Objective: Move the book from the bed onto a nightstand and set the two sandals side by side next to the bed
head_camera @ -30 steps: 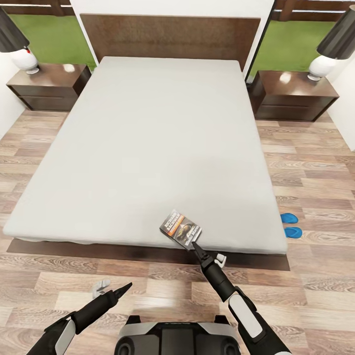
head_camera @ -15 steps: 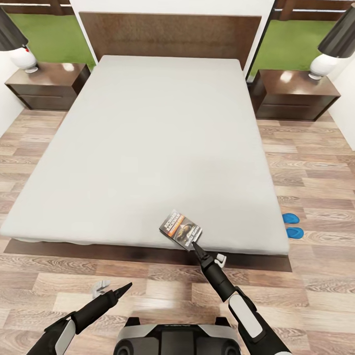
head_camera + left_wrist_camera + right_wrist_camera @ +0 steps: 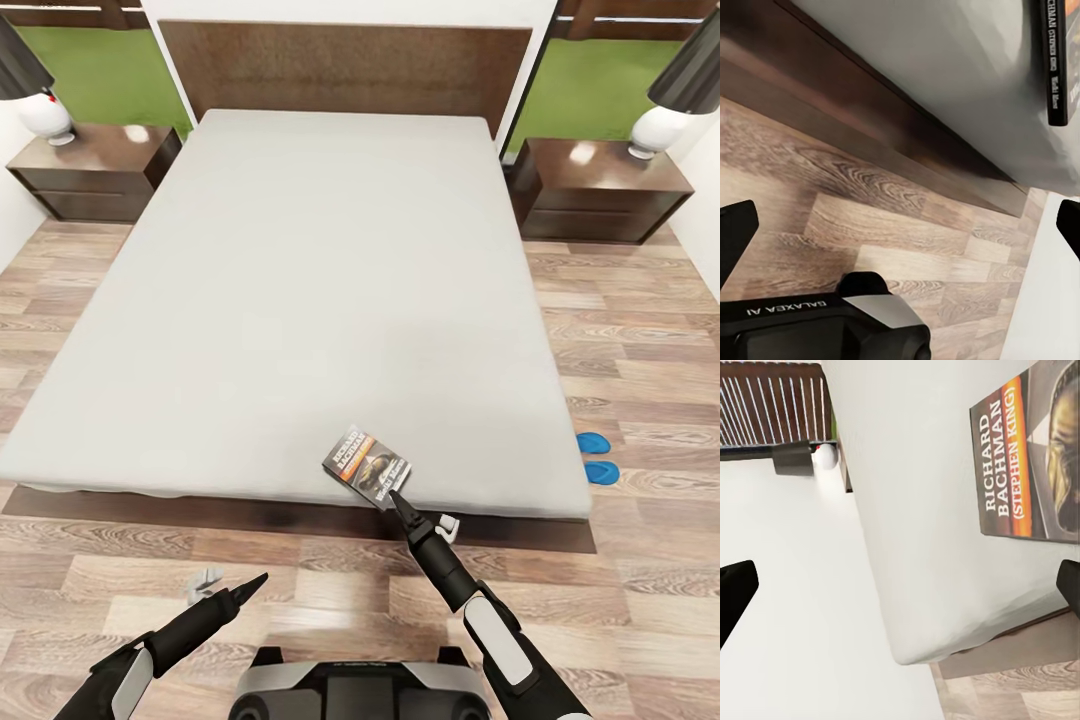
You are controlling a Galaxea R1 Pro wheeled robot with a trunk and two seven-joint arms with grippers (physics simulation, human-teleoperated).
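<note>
Book (image 3: 368,465) lies flat near the bed's (image 3: 300,300) foot edge, lower centre of the head frame. I hold the right gripper (image 3: 402,503) at its near corner, fingers spread wide, gripping nothing. Left gripper (image 3: 225,590) open, idle over floor. Sandals (image 3: 596,458) together at the bed's right side.

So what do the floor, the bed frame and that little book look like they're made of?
The floor looks like light wood planks, with grain and board seams showing. The bed frame seems dark brown wood with a matte, faintly grained headboard. The book looks like a thin paperback with a printed cover, probably card; its gloss is hard to judge.
</note>
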